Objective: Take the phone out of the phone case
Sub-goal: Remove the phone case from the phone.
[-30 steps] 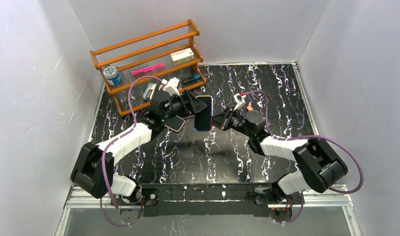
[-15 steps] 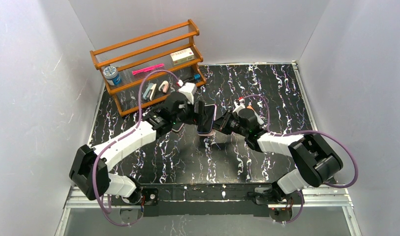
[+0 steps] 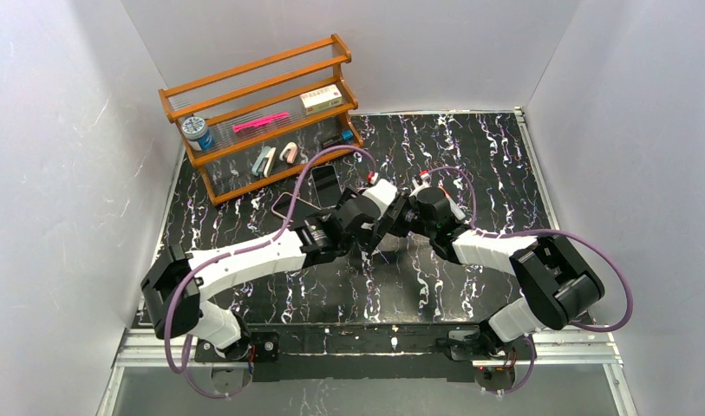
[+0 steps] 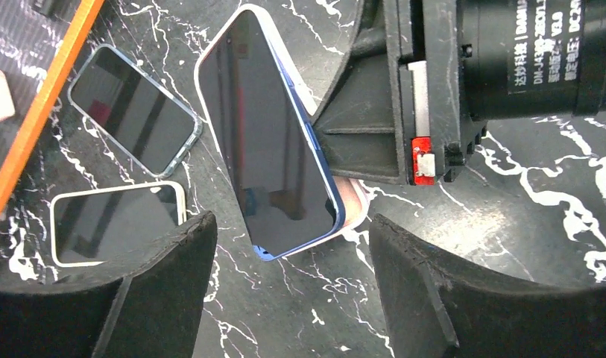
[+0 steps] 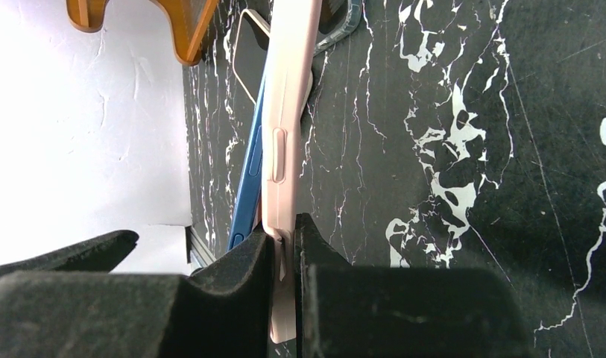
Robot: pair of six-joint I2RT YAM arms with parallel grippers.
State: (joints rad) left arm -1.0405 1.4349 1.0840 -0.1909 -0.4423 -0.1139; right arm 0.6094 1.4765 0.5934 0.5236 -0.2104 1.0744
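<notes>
In the left wrist view a blue phone (image 4: pixel 273 149) with a dark screen stands tilted, its edge lifted partly off the pink phone case (image 4: pixel 353 200) behind it. My right gripper (image 5: pixel 285 246) is shut on the pink phone case (image 5: pixel 288 112), gripping its end. The blue phone (image 5: pixel 247 186) splays away from the case on the left. My left gripper (image 4: pixel 291 242) is open, its two pads on either side just below the phone's lower corner, not touching it. In the top view both grippers meet mid-table (image 3: pixel 385 218) and hide the phone.
Two other phones lie flat on the marble table, one in a clear case (image 4: pixel 132 112) and one with a cream rim (image 4: pixel 113 224). A wooden rack (image 3: pixel 262 113) with small items stands at the back left. The right gripper's body (image 4: pixel 404 97) is close behind the phone.
My left arm has swung right and forward, from the phone's left side to its lower end. The right gripper has shifted left with the case and tilted it.
</notes>
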